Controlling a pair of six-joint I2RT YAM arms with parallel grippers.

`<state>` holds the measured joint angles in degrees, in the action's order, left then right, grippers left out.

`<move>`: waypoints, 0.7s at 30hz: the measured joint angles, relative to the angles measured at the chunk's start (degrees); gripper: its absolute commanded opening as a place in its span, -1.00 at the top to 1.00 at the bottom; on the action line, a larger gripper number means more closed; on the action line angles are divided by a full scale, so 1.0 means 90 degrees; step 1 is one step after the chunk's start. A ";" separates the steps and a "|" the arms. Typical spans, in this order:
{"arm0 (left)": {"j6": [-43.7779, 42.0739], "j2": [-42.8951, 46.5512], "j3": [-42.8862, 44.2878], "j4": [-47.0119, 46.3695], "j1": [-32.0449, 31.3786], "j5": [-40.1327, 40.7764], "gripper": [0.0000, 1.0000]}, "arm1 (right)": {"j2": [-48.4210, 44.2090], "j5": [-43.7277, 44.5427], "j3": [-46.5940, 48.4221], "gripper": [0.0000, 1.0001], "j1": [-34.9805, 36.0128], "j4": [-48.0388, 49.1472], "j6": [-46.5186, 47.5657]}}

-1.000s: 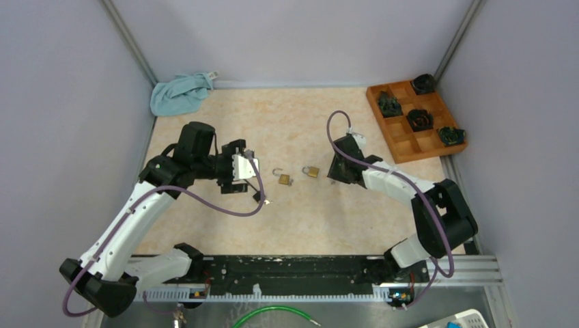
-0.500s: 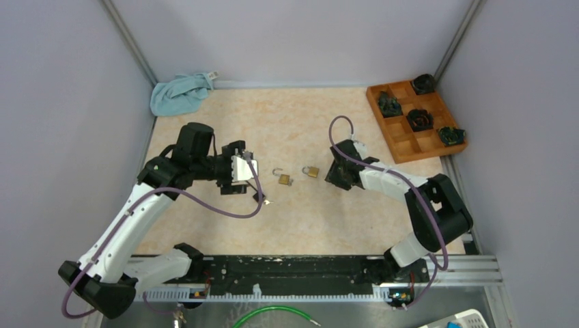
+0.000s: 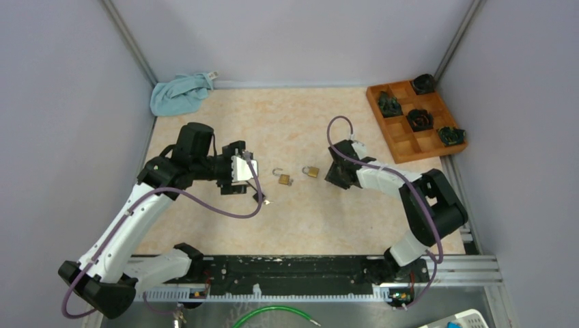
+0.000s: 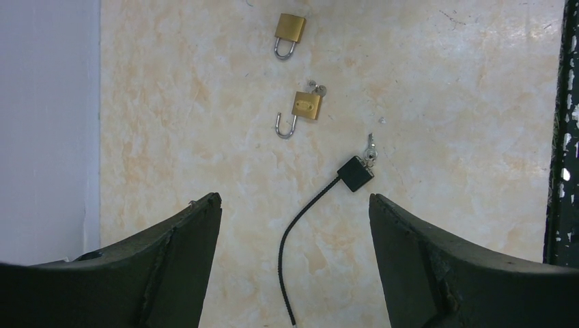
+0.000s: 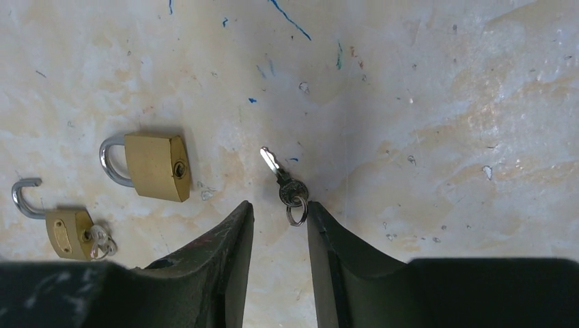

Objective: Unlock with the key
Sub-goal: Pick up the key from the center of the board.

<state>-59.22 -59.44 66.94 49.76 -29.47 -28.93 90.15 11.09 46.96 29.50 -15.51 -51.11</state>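
A small silver key with a ring lies flat on the table. My right gripper hangs low over it, open by a narrow gap, its right fingertip beside the ring and nothing gripped. A shut brass padlock lies left of the key. Further left lies an open brass padlock with a key in its body. My left gripper stands wide open and empty, above the table, left of both padlocks.
A black cable lock with a key in its head lies just ahead of the left fingers. A wooden tray holding dark objects sits at the back right. A blue cloth lies in the back left corner.
The right arm's elbow has swung in and the right gripper has sunk slightly lower over the key, its jaws open as far as before. The left arm has stayed still.
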 measured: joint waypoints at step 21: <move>0.0000 0.0000 0.0073 0.0073 0.0000 -0.0058 -0.67 | 0.0056 0.0304 -0.0007 1.00 -0.0002 0.0049 0.0219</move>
<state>-59.22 -59.44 67.59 50.41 -29.47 -29.45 90.65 13.82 46.89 29.47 -15.07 -49.15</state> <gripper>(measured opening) 0.832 0.012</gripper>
